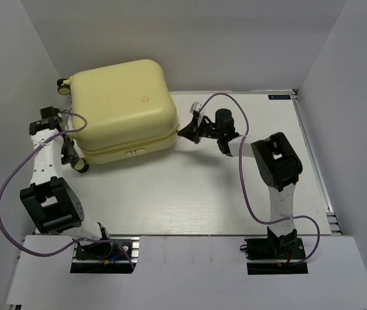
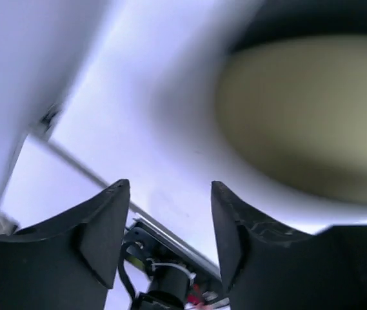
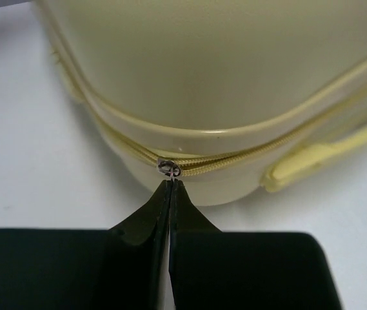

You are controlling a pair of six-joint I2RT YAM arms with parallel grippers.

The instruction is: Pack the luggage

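Note:
The luggage [image 1: 122, 106] is a big pale yellow hard-shell case lying closed at the back left of the table. In the right wrist view its shell [image 3: 222, 64] fills the top, with the zipper running round its corner. My right gripper [image 3: 171, 182] is shut, its tips pinching the small metal zipper pull [image 3: 169, 169]. From above, the right gripper [image 1: 186, 131] sits at the case's right corner. My left gripper [image 1: 69, 154] stands open beside the case's near left corner. Nothing lies between the left gripper's [image 2: 170, 187] fingers, and the blurred luggage [image 2: 312, 110] shows at upper right.
A pale yellow side handle [image 3: 318, 158] sticks out right of the zipper pull. Black wheels [image 1: 80, 166] show at the case's left end. White walls enclose the table [image 1: 235, 187] on three sides. A purple cable [image 1: 15, 181] loops off the left arm.

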